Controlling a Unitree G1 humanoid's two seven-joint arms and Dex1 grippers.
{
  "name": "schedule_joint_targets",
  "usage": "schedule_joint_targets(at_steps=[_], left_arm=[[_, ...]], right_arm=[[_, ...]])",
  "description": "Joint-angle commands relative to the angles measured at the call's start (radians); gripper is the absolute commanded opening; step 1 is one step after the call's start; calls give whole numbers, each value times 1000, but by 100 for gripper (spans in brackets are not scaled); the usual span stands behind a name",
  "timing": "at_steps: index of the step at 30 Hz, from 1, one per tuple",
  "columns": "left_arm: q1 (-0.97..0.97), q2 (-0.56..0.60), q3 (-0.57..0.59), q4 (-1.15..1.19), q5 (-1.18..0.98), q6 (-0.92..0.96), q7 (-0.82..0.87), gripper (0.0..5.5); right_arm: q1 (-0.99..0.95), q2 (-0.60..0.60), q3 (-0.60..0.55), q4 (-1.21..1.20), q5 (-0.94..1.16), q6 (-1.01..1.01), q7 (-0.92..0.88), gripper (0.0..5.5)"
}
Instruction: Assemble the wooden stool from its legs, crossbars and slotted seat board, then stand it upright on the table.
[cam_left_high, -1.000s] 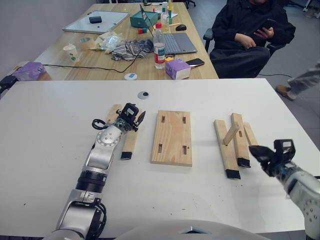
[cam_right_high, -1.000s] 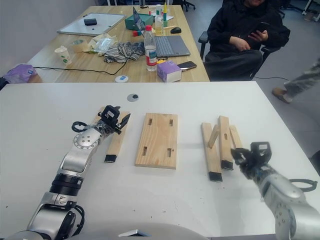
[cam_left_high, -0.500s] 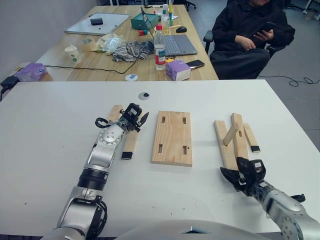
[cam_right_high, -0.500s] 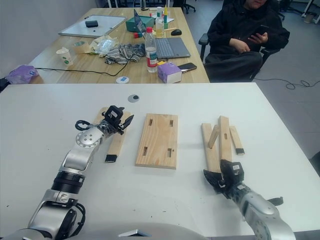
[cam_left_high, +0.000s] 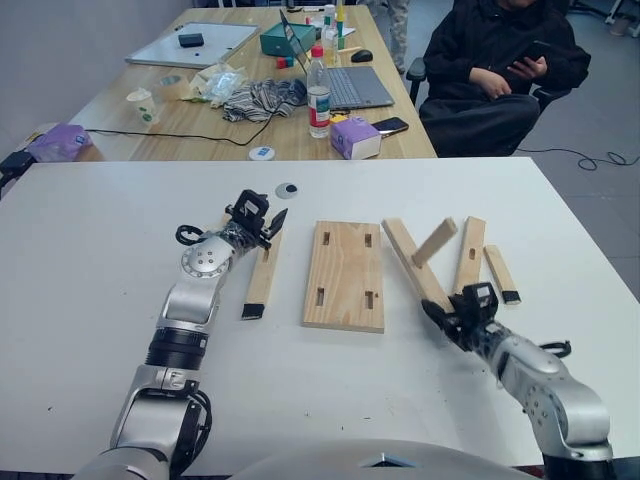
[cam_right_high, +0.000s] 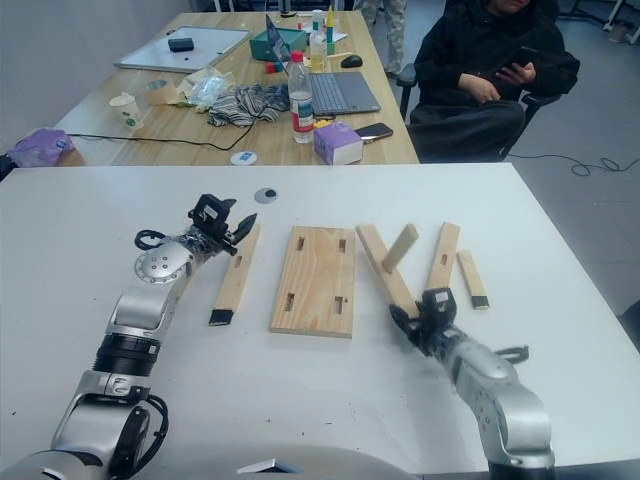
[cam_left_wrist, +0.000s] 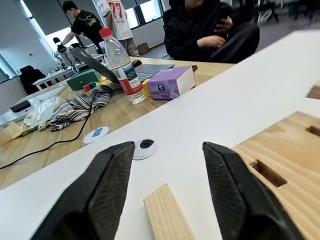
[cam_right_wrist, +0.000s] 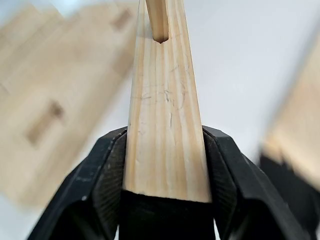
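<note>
the right gripper has come in from the outer side of the pile and is now pinched on the near end of one leg, pads pressed against both its side faces. the leg has swung: its far end, ahead of the fingers, now points off toward the seat board and lies just beside the board's far corner. a crossbar has come along with it, one end seated in the leg's slot and the other sticking out away from the board. two more wooden pieces are left behind on the table, beyond the gripper on its outer side, now apart from the gripped leg.

the left gripper has crept a little forward and hangs spread over the far end of another leg, holding nothing; the board lies to its inner side.

so the first leg is separated and in hand, probably to be lined up with a board slot. nothing is joined to the seat yet.
</note>
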Motion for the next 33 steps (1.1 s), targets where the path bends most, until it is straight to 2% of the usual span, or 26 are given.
schedule_joint_targets(at_steps=[1,5,8,13,18,22,33], left_arm=[[-85,-5,102,-83,-209,124,-97,249],[-153,-40,195,-249,-608,358,-222,321],[-221,-74,235,-298,-803,439,-236,371],[-211,-101,246,-323,-997,529,-250,458],[-165,-105,216,-351,-1062,574,-266,540],[-153,-106,202,-351,-1085,580,-275,540],[-135,-91,203,-351,-1175,618,-286,338]], right_arm=[[-261,78,-84,-27,145,41,-48,205],[-420,126,-184,51,463,125,-8,205],[-501,76,-229,112,624,166,38,205],[-521,-8,-202,91,769,231,95,205],[-507,-59,-158,46,897,270,123,205],[-491,-110,-127,27,952,279,157,205],[-444,-171,-72,22,913,234,222,205]])
